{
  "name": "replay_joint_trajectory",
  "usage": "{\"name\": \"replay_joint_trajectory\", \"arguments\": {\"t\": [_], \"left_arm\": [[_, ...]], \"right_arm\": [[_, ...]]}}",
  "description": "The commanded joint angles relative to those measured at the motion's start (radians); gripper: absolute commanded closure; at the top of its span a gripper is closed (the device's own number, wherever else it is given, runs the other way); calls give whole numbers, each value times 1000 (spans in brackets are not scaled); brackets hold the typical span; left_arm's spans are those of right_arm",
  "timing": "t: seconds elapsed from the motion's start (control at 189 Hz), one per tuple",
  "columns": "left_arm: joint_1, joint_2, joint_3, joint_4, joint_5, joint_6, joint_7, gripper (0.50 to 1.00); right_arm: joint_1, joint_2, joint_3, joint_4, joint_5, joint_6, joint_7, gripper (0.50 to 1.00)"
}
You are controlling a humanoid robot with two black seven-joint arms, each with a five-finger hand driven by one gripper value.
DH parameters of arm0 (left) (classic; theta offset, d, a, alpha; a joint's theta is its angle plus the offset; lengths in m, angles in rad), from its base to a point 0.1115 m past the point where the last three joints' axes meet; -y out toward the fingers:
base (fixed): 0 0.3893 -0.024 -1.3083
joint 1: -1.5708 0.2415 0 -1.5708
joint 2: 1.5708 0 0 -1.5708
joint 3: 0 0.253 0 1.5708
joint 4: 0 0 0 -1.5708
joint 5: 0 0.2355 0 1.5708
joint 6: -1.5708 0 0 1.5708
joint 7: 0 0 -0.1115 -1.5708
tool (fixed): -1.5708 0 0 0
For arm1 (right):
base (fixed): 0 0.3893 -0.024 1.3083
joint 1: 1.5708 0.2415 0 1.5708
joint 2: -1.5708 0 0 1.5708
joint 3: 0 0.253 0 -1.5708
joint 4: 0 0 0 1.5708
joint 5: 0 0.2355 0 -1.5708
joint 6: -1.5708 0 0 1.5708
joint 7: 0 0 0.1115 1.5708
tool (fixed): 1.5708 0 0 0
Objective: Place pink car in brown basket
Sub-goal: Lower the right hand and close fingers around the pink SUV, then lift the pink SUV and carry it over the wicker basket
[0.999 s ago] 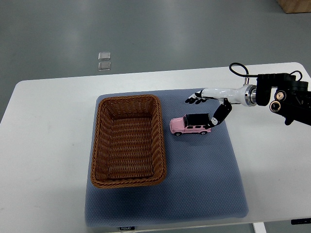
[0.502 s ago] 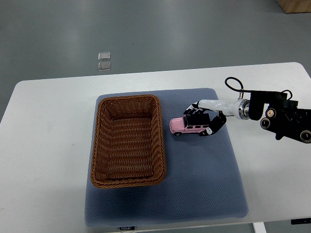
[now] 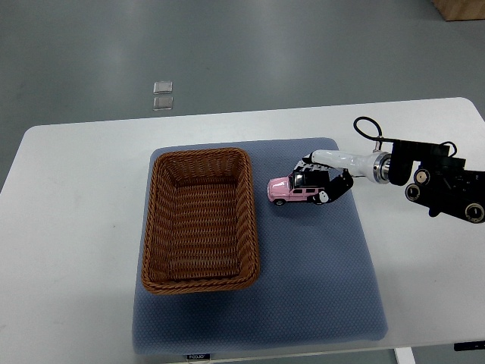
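Fingers (image 3: 309, 162) of the right hand (image 3: 322, 180) are curled around the back end of the pink car (image 3: 294, 190), with the thumb on the near side and the other fingers over the black roof, so the hand is closed on the car. Only this hand shows, and its white arm comes in from the right edge, where a black wrist part with round joints and a looped black cable sits over the white table (image 3: 76, 197). That little car has its nose pointing left, toward the brown basket (image 3: 201, 220). It is just beside the basket's right wall but not in it, and I cannot tell if its wheels touch the mat. Both the car and the woven basket are over a blue-grey mat (image 3: 318, 288) that lies on the table.
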Motion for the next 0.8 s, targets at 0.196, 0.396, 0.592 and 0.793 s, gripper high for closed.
{"name": "replay_joint_trajectory", "arguments": {"t": [0.196,0.396,0.592,0.793], "left_arm": [[0,0,0,0,0,0,0,500],[-9,0,0,3,0,0,0,500],[-17,0,0,5,0,0,0,500],[-20,0,0,5,0,2,0,500]], "right_arm": [[93,-107,11,73,15,28,10,1000],[185,-150,7,182,60,48,10,1000],[269,-67,-28,210,136,76,8,1000],[329,88,-140,159,155,63,8,1000]]}}
